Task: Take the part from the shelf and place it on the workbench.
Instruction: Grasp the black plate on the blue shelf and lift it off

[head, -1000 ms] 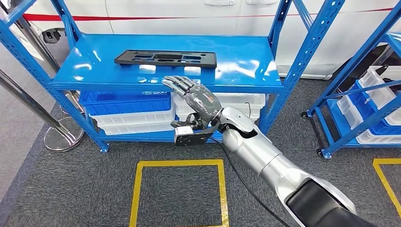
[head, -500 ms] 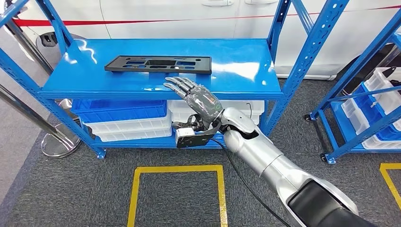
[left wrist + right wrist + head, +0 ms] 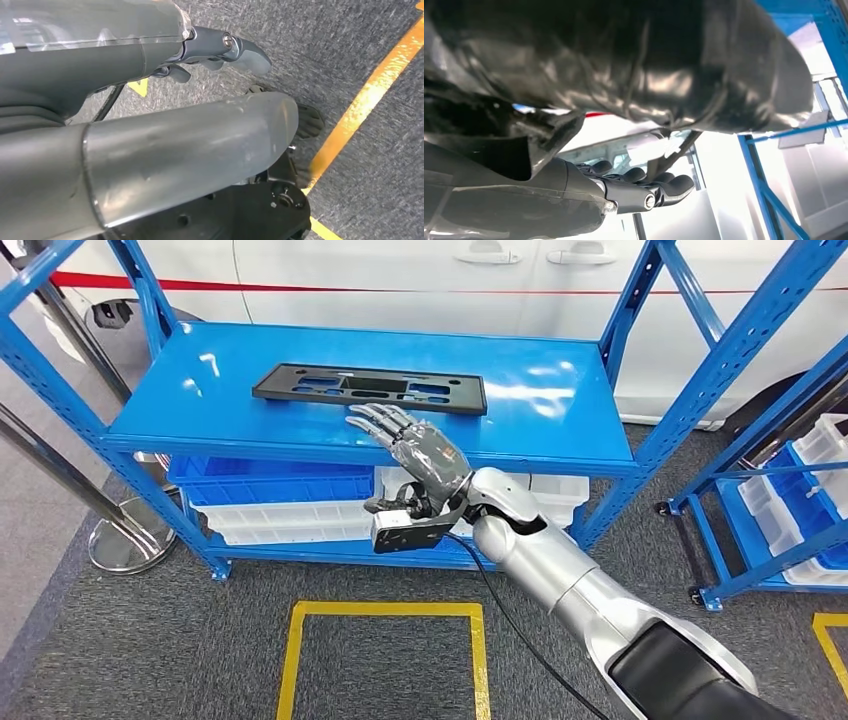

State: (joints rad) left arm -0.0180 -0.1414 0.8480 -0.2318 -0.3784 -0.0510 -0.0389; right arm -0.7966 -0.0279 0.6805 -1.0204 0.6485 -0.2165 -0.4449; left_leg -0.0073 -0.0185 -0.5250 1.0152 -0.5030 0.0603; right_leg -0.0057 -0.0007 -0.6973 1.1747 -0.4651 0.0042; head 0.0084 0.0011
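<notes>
Reaching up from the right, my right hand (image 3: 425,452) hovers at the shelf's (image 3: 560,430) near edge, fingers apart, holding nothing. One black part (image 3: 369,389) lies flat just beyond. Left hand (image 3: 220,50): holding nothing.

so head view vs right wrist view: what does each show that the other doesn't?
Head view alone: the black part lying flat on the blue shelf, stacked bins below it, and yellow floor tape. Right wrist view alone: the underside of the hand, with its fingers extended and holding nothing. Both: the right hand, blue shelf posts, and the white car behind.
</notes>
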